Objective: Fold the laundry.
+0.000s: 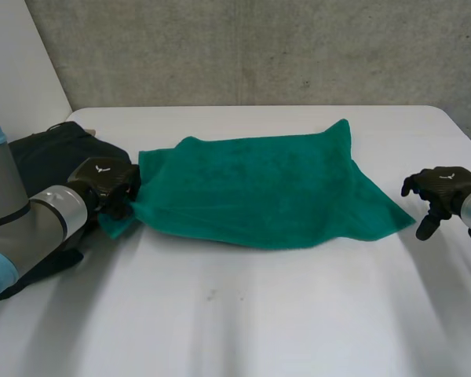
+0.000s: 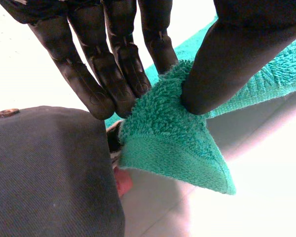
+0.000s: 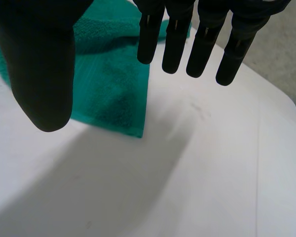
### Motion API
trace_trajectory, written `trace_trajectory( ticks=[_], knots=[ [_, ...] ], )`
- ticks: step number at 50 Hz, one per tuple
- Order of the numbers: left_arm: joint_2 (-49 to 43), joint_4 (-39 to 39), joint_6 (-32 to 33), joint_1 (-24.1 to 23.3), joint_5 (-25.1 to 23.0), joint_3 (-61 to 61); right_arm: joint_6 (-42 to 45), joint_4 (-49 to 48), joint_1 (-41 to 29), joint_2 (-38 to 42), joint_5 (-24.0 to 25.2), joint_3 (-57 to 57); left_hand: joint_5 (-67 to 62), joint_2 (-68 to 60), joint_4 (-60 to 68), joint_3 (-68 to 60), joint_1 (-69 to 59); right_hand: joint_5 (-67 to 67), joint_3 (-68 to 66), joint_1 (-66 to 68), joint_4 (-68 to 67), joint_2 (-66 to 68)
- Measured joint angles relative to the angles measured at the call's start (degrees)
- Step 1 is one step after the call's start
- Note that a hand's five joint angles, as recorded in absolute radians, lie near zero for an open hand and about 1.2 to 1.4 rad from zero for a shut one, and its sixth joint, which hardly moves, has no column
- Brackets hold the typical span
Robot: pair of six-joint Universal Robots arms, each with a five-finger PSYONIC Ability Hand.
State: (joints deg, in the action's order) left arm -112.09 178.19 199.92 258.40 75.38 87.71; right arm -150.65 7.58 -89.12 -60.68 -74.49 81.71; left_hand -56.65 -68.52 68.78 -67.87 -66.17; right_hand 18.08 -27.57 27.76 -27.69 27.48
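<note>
- A dark garment (image 1: 51, 149) lies bunched on the white table (image 1: 259, 314), just behind the left hand (image 1: 106, 184). In the left wrist view it sits directly under that hand's fingertips and touches the corner of the green towel (image 1: 259, 188).
- A small pinkish scrap (image 2: 122, 180) peeks out where the dark garment meets the towel's corner. What it is cannot be told.
- The left hand's fingers (image 2: 116, 69) and thumb (image 2: 222, 64) are clamped on the towel's near-left corner. The fingers are held close together on one side of the cloth and the thumb presses into the pile on the other. The corner bunches between them, and its hemmed tip hangs below the thumb, lifted off the table.
- From that pinched corner the towel spreads away from the left fingers across the middle of the table, lying mostly flat with soft ripples. Its opposite end narrows to a point that reaches toward the right hand (image 1: 443, 192).
- The right hand is over bare table just beside that pointed corner, apart from the cloth. In the right wrist view its fingers (image 3: 202, 44) are straight and slightly spread. The thumb (image 3: 39, 64) stands well apart from them, and nothing is gripped. The towel's corner lies on the table beneath the gap between thumb and fingers, with bare table beyond the fingertips.
</note>
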Motion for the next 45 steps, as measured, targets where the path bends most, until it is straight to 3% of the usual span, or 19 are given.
trace_trajectory(
  ticks=[14,26,45],
  knots=[
    [0.0,0.2,-1.3,0.1,0.3,-0.7,6.0,-12.3,-0.1,8.2,11.3,-0.5,0.0,0.0,0.0,0.0,0.0,2.9,-3.0,2.3,-2.7,2.6],
    [-0.1,0.2,-1.7,0.1,0.3,-1.3,10.9,-11.1,-1.4,13.1,11.7,-5.4,0.0,0.0,0.0,0.0,0.0,2.9,-3.0,2.3,-2.7,2.6],
    [0.3,0.0,-1.8,0.7,0.4,-1.3,10.7,-12.1,-3.5,19.0,9.1,-12.6,0.0,0.0,0.0,0.0,0.0,3.0,-6.6,6.1,-6.2,6.5]
  ],
)
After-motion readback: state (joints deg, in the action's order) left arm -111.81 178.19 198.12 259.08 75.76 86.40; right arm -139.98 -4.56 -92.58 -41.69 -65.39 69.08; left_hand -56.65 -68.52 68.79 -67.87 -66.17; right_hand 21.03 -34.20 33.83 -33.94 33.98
